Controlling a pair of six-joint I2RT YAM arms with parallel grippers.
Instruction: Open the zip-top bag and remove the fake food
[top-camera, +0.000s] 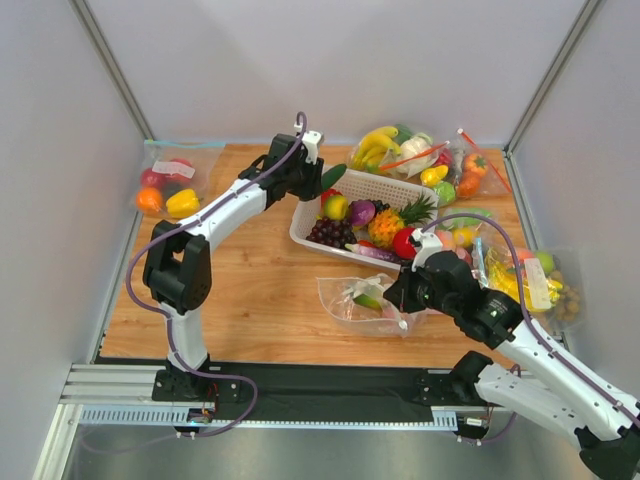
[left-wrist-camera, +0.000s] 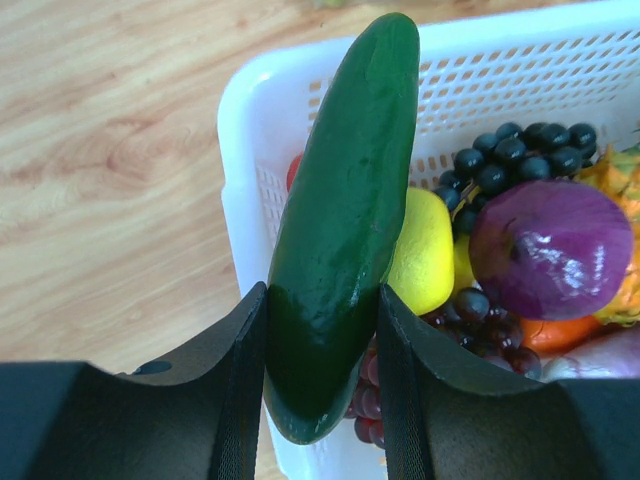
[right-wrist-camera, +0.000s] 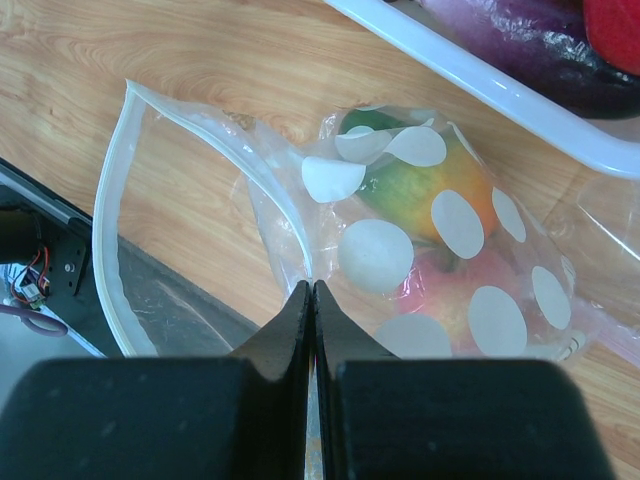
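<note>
One wooden table (top-camera: 250, 300). One white basket (top-camera: 297, 237) on it, full of other fruit, serving as drop spot. One zip-top bag (right-wrist-camera: 380, 255) beside basket, mouth gaping; right gripper (right-wrist-camera: 314, 290) pinched tight on film near zip edge, holding it up. One cucumber (left-wrist-camera: 345, 220) clamped in left gripper (left-wrist-camera: 322, 300), poised over basket corner for release. Two pieces left inside bag: yellow round fruit (right-wrist-camera: 420, 190), and what looks like peach (right-wrist-camera: 450, 290), dim behind film.

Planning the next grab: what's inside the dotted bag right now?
Through the bag, a yellow-orange fruit and a pink peach beside it. White dots and creased plastic cover parts of both; anything beneath them is hidden.
</note>
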